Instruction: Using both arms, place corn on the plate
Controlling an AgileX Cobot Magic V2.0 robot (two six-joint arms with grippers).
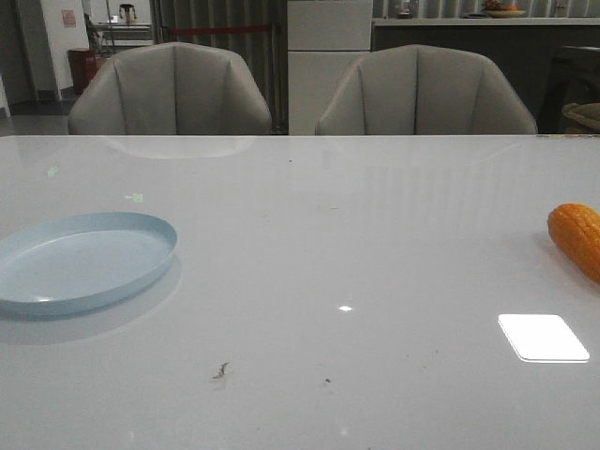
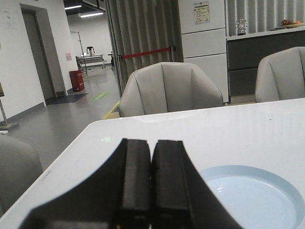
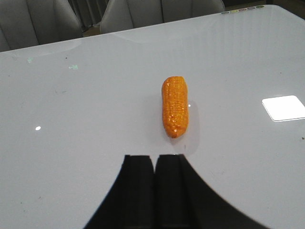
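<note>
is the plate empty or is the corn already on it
Empty. The plate shows only its bare blue surface in the front view, while the corn lies on the table far off at the right edge.

No text, label or number is legible; the wall notices (image 2: 201, 12) are blurred.

Both the left gripper (image 2: 151, 191) and right gripper (image 3: 155, 191) have matte black, flat-faced, blocky fingers flaring outward below.
</note>
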